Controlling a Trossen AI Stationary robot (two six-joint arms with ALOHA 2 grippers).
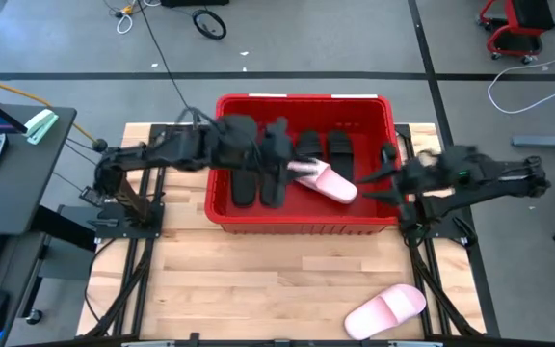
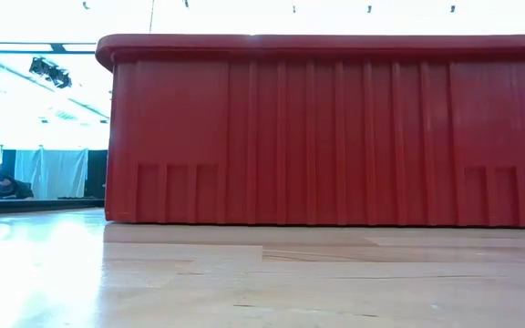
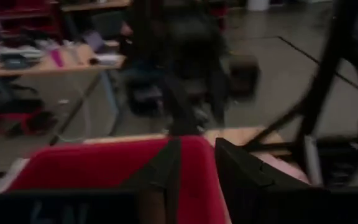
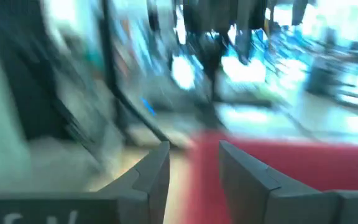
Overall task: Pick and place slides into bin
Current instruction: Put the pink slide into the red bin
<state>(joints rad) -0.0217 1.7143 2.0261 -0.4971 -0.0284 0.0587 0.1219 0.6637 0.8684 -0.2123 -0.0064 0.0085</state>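
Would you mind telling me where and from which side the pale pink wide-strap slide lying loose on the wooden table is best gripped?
Probably across the wide strap of the pale pink slide, coming straight down from above. It lies flat and alone on the wooden table, near the front right, so the raised strap is the easiest part to pinch.

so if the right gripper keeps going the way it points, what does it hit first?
Probably the bin. In the right wrist view the right gripper has open, empty fingers aimed at the red rim just ahead. From above it sits at the bin's right wall. Depth is unclear; it might pass over the rim.
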